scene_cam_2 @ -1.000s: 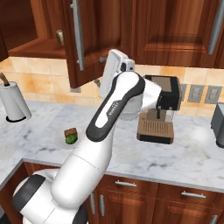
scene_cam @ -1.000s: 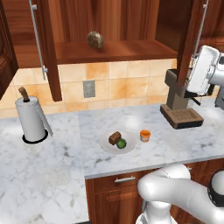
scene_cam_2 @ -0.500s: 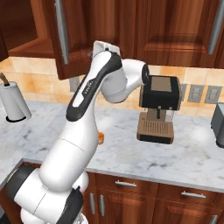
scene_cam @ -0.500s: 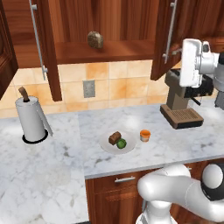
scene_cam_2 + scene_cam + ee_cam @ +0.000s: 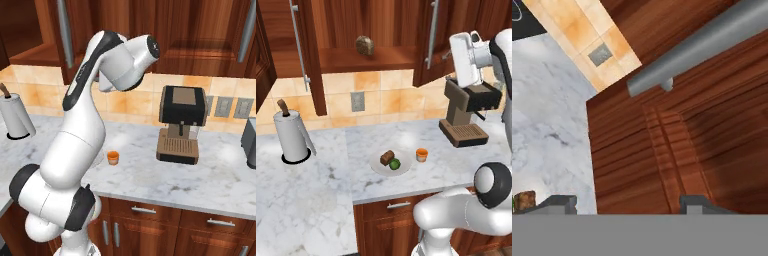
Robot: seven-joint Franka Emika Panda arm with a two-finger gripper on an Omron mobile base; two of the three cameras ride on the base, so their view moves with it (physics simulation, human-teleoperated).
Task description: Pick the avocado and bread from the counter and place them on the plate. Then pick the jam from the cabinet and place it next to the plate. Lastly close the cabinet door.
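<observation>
Left base view: one round white plate (image 5: 381, 166) is seen on the white-and-grey veined marble counter (image 5: 326, 185), well below and to one side of the two-finger gripper (image 5: 627, 202). On the plate lie one small dark brown chunk of bread (image 5: 387, 157) and one small round dark green avocado (image 5: 395, 163), touching each other. One squat orange-lidded jar of jam (image 5: 421, 154) stands just beside the plate. These two stages are judged to be done.

What is left is the closing of the reddish-brown wooden cabinet door (image 5: 432, 40), which is still swung out from the dark upper cabinet (image 5: 368, 60). In the hand view the door panel is met directly ahead of the finger tips, with its long silver bar handle (image 5: 697, 47) further ahead along the panel. The finger tips are seen spread apart with nothing pinched between them; whether they touch the wood cannot be told.

Also counted: one speckled grey-brown lump (image 5: 365, 45) on the cabinet shelf, one paper towel roll (image 5: 290, 135) and one coffee machine (image 5: 465, 112) below the hand.
</observation>
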